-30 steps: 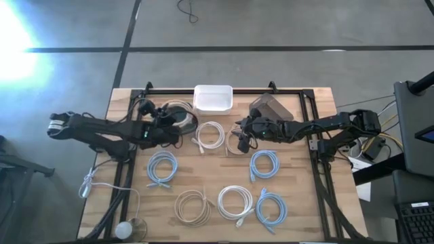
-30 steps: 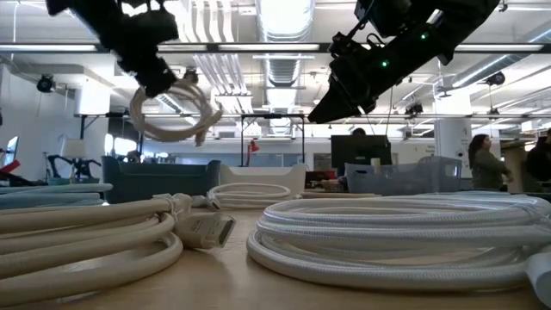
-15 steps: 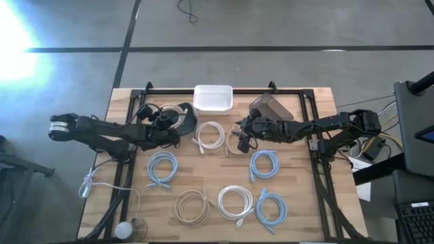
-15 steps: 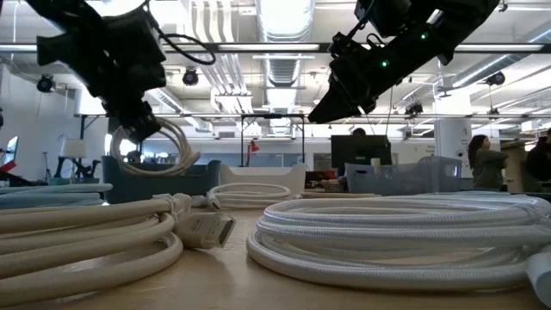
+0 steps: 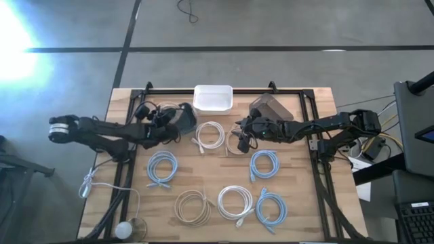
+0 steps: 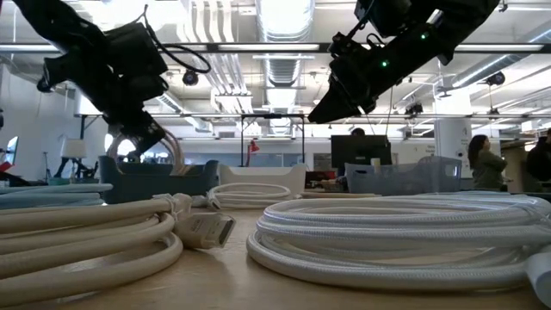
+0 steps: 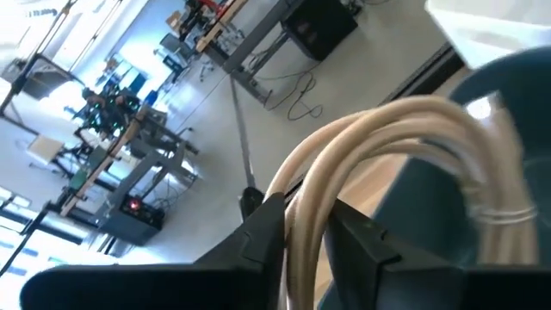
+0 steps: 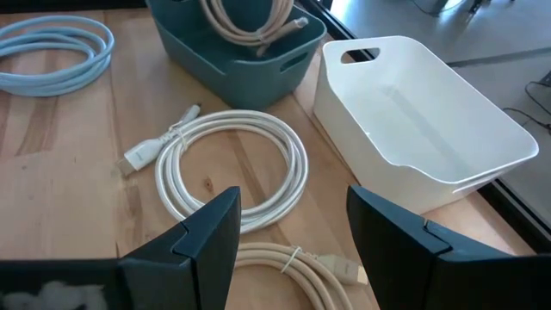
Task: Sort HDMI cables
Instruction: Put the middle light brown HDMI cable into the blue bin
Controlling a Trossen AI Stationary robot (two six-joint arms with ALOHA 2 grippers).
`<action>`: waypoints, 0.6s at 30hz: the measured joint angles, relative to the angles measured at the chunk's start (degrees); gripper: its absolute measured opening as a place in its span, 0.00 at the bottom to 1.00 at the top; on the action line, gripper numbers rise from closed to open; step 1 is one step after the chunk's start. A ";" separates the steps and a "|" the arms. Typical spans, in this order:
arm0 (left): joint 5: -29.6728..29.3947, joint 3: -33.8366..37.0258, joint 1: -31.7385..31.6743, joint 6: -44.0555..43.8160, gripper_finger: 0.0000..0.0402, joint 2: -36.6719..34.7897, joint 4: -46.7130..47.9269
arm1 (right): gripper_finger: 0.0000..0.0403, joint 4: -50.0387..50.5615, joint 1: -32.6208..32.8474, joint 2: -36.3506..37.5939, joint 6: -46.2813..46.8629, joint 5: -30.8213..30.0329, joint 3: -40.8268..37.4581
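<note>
Our left hand point(image 5: 165, 123) hangs over the dark teal bin point(image 8: 237, 43), its fingers loosely around a tan HDMI cable coil point(image 7: 405, 129) lowered into it, where tan coils belong. Our right hand point(image 5: 242, 139) waits spread above the worktop point(image 5: 305, 203), near a white coil point(image 8: 228, 168).

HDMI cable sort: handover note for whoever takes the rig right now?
Left gripper: over the dark teal bin at the table's back, fingers either side of a tan coil lying in the bin; can't tell if it is released.
Right gripper: open, empty, hovering mid-table above another tan coil.
Done: one tan coil in the teal bin. White bin empty.
Left on the table: white coil by the bins, three light blue coils, a white coil and a tan coil at the front.
</note>
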State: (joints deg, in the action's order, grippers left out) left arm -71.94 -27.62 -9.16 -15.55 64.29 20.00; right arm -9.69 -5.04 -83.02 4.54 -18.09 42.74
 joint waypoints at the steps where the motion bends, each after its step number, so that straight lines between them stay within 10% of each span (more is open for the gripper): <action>1: 0.00 0.00 -0.49 -0.02 0.23 0.00 0.01 | 0.52 0.00 0.01 0.00 -0.02 0.00 0.00; 18: 0.45 0.00 -2.39 1.56 0.40 -0.01 -0.89 | 0.52 0.02 0.00 -0.02 -0.01 0.00 0.00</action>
State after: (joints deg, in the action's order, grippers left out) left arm -71.49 -27.62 -11.55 -13.99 64.28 19.11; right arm -9.67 -5.03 -83.05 4.52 -18.09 42.74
